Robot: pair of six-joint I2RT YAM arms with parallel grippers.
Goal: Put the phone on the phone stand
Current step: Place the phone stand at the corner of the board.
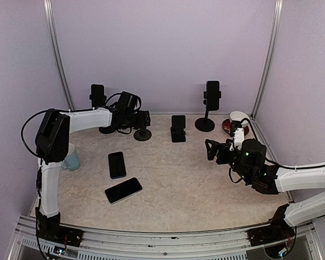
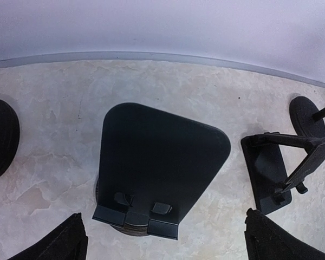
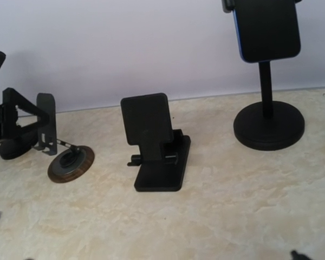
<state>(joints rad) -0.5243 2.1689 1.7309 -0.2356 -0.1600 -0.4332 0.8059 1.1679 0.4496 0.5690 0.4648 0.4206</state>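
Note:
Two dark phones lie flat on the table, one [image 1: 117,164] upright in the picture and one [image 1: 123,190] slanted nearer the front. An empty phone stand [image 2: 157,157] has a black back plate and two small lips on a round wooden base [image 1: 142,134]. My left gripper [image 1: 145,119] hovers just above it, open, its fingers [image 2: 65,244] either side of the lower edge and touching nothing. A black folding stand [image 1: 178,128] stands empty in the middle. My right gripper [image 1: 211,150] is open and empty at the right, facing that folding stand [image 3: 157,146].
Two pole stands at the back hold phones, one at the back left [image 1: 98,95] and one at the back right [image 1: 212,93]. A red and white object [image 1: 236,121] sits in the back right corner. A pale blue cup [image 1: 72,157] stands by the left arm.

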